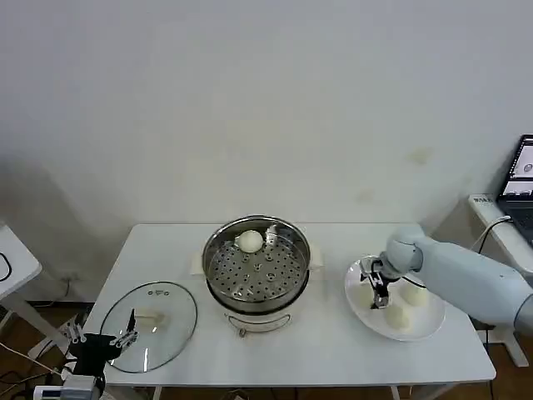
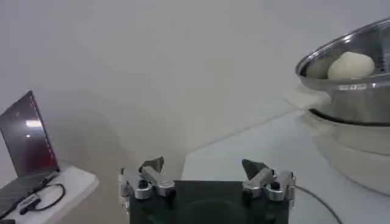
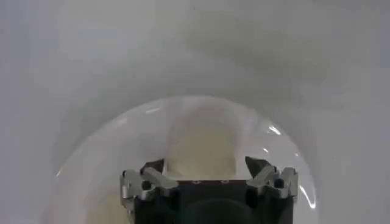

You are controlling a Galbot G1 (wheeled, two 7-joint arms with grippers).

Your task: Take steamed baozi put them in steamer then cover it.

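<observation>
The steamer (image 1: 257, 271) stands mid-table with one steamed baozi (image 1: 250, 242) on its perforated tray; the left wrist view also has the steamer (image 2: 356, 100) and that baozi (image 2: 351, 64). Two more baozi (image 1: 414, 293) (image 1: 397, 317) lie on a white plate (image 1: 366, 321) at the right. My right gripper (image 1: 379, 293) is down over this plate, open, its fingers on either side of another baozi (image 3: 200, 146) on the plate (image 3: 109, 158). My left gripper (image 1: 104, 329) waits open at the table's front left corner, holding nothing (image 2: 203, 164).
A round glass lid (image 1: 154, 321) lies flat on the table left of the steamer, just by the left gripper. A laptop (image 1: 520, 179) sits on a side table at far right. Another small white table (image 1: 12, 262) stands at far left.
</observation>
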